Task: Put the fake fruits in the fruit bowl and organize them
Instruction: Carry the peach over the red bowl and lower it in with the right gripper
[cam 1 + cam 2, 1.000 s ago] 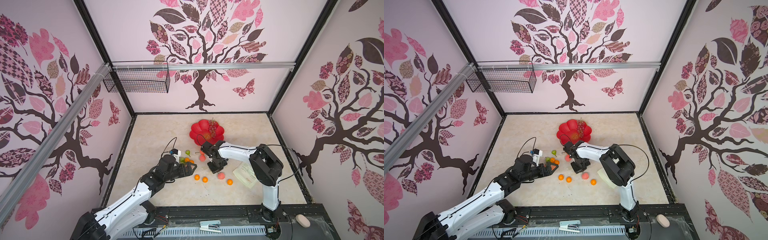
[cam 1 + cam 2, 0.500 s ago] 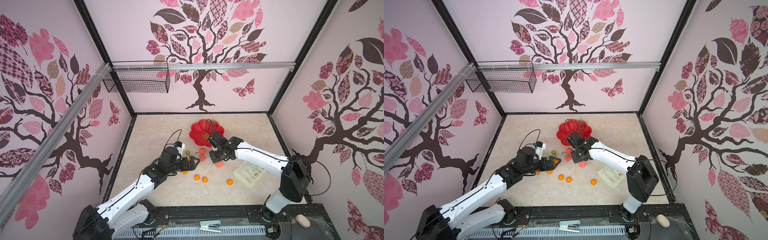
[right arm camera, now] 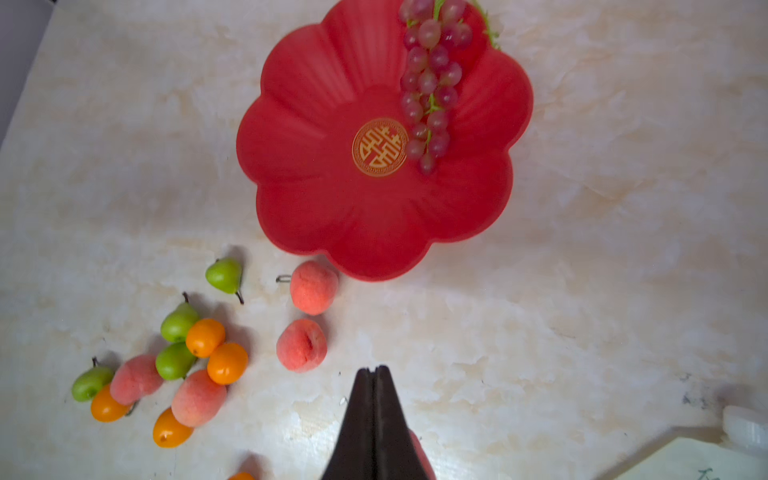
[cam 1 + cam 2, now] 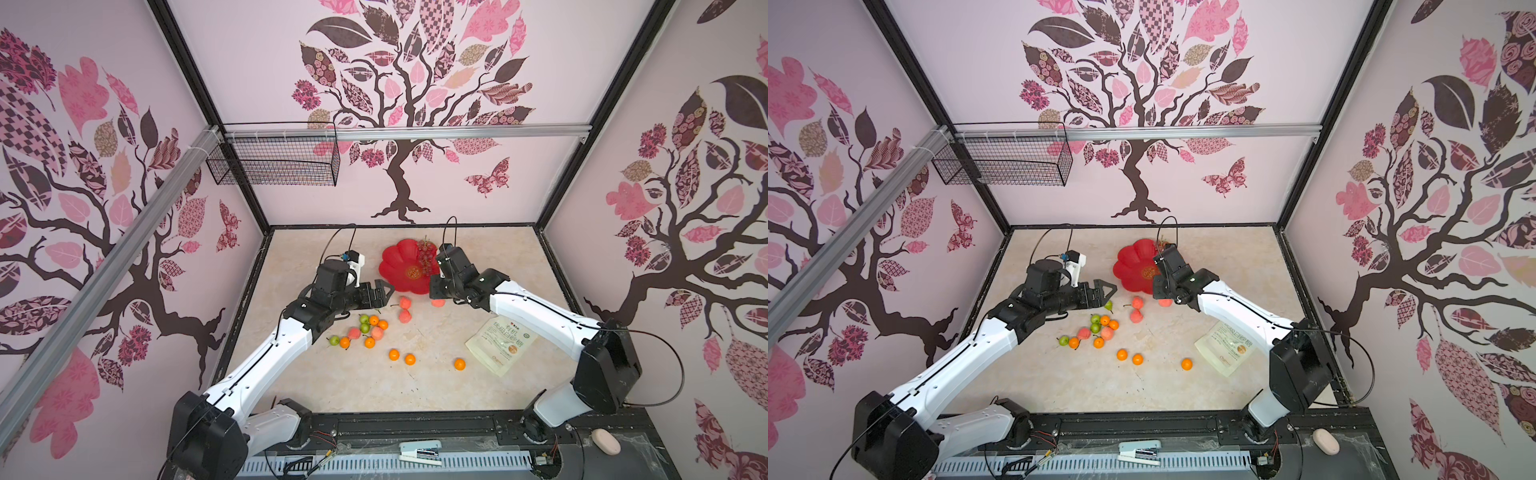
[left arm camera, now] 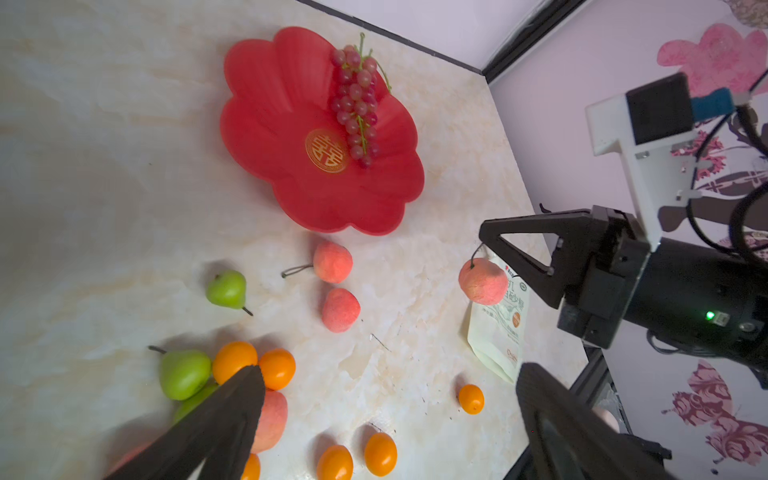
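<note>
lifting a peach, right gripper has swung up beside the fruit bowl in both top views. left wrist: peach dangles by its stem from clenched fingers; left gripper spread, empty. right wrist: only grapes in fruit bowl, drop next.

Red flower bowl w/ grape bunch inside; peaches, oranges, green pears loose nr it, 1 peach hanging by stem.
</note>
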Controlling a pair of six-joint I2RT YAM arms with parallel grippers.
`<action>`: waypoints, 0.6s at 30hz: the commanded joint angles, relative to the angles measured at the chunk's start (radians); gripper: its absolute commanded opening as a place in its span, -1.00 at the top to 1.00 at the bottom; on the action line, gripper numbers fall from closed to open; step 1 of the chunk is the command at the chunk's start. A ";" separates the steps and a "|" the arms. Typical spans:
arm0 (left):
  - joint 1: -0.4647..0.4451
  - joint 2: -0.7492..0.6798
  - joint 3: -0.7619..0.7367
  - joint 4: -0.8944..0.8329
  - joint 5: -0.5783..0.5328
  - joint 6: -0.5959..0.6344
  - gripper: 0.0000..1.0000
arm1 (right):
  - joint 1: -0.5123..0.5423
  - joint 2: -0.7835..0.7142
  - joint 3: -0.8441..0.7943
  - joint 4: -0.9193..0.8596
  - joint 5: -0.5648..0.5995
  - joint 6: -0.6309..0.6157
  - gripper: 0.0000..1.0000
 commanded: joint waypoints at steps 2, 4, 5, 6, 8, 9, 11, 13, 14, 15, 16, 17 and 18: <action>0.041 0.053 0.109 -0.014 0.024 0.069 -0.97 | -0.031 -0.029 -0.009 0.168 -0.021 -0.011 1.00; 0.052 0.085 0.143 -0.014 0.021 0.090 -0.97 | -0.037 -0.009 -0.001 0.216 -0.020 -0.024 1.00; 0.056 0.100 0.159 -0.013 0.011 0.099 -0.97 | -0.043 0.005 0.006 0.232 -0.023 -0.028 1.00; 0.058 0.117 0.178 -0.013 0.001 0.108 -0.97 | -0.054 0.026 0.016 0.254 -0.045 -0.028 1.00; 0.061 0.145 0.211 -0.014 -0.025 0.124 -0.97 | -0.077 0.060 0.027 0.295 -0.090 -0.023 1.00; 0.062 0.159 0.229 -0.012 -0.036 0.131 -0.97 | -0.089 0.080 0.031 0.324 -0.126 -0.019 1.00; 0.067 0.189 0.256 -0.005 -0.051 0.138 -0.97 | -0.110 0.121 0.037 0.374 -0.178 -0.012 1.00; 0.068 0.224 0.282 0.003 -0.060 0.141 -0.97 | -0.124 0.166 0.053 0.412 -0.209 -0.008 1.00; 0.070 0.243 0.294 0.005 -0.065 0.142 -0.97 | -0.125 0.198 0.075 0.414 -0.211 -0.017 1.00; 0.070 0.263 0.305 0.010 -0.069 0.142 -0.97 | -0.125 0.237 0.107 0.400 -0.203 -0.025 1.00; 0.073 0.281 0.314 0.013 -0.071 0.142 -0.97 | -0.125 0.266 0.136 0.386 -0.190 -0.028 1.00; 0.076 0.303 0.327 0.015 -0.073 0.142 -0.97 | -0.125 0.299 0.170 0.369 -0.166 -0.026 1.00; 0.077 0.322 0.337 0.017 -0.077 0.138 -0.98 | -0.125 0.330 0.199 0.350 -0.151 -0.025 1.00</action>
